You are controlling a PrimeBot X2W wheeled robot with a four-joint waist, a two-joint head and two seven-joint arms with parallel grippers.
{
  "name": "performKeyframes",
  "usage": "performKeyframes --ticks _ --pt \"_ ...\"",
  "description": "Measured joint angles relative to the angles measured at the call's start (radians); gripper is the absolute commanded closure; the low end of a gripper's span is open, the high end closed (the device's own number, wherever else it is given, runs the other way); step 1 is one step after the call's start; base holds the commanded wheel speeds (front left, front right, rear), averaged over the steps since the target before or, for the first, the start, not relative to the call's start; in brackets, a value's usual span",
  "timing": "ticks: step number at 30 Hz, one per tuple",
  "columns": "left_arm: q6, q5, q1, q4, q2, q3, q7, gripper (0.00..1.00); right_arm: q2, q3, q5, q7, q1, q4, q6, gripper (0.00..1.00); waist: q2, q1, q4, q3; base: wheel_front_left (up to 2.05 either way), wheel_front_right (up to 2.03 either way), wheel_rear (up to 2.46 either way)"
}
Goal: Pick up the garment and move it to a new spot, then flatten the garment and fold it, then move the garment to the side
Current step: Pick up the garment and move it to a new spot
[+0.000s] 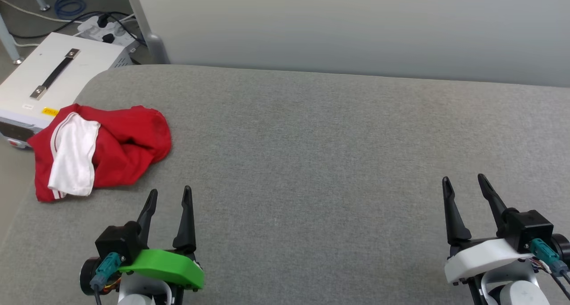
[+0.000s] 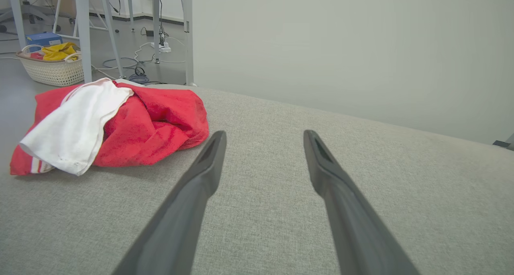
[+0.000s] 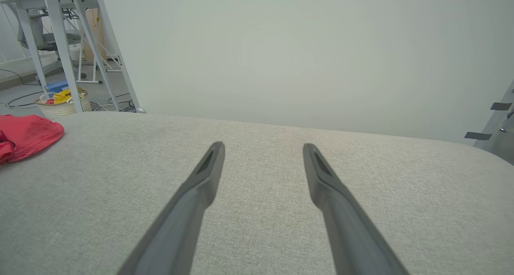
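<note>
The garment (image 1: 107, 151) lies crumpled ahead-left of the left gripper (image 1: 170, 190), near its fingertips but apart. That gripper and the right gripper (image 1: 463, 177) have fingers spread, holding nothing

A grey fabric surface (image 1: 311, 162) spreads before me, a pale wall (image 1: 356, 24) behind it. Off its left corner I see a white case (image 1: 84, 69), a power strip (image 1: 102, 29) and a basket (image 2: 52, 72).
</note>
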State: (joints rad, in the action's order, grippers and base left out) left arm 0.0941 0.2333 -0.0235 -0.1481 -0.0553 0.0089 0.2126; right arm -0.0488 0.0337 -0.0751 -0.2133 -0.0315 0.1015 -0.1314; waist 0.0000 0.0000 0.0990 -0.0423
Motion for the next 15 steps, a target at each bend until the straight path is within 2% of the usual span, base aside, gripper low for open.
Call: performKeyframes --ticks 7,8,15 --pt "0.007 0.006 -0.002 -0.007 0.0 0.007 0.016 0.0 0.0 -0.024 -0.002 -0.013 -0.002 0.015 0.0 0.0 0.0 0.0 0.083 0.0 0.0 0.0 0.0" --pt "0.007 0.014 -0.003 -0.011 0.0 0.012 0.022 0.0 0.0 -0.035 -0.011 -0.021 -0.005 0.023 0.0 0.0 0.0 0.0 0.122 -0.001 0.0 0.0 0.0" --pt "0.016 0.027 -0.003 -0.025 0.0 0.02 0.035 0.0 0.001 -0.057 -0.018 -0.034 -0.016 0.037 0.0 0.0 0.0 0.0 0.217 -0.004 0.0 0.0 0.0"
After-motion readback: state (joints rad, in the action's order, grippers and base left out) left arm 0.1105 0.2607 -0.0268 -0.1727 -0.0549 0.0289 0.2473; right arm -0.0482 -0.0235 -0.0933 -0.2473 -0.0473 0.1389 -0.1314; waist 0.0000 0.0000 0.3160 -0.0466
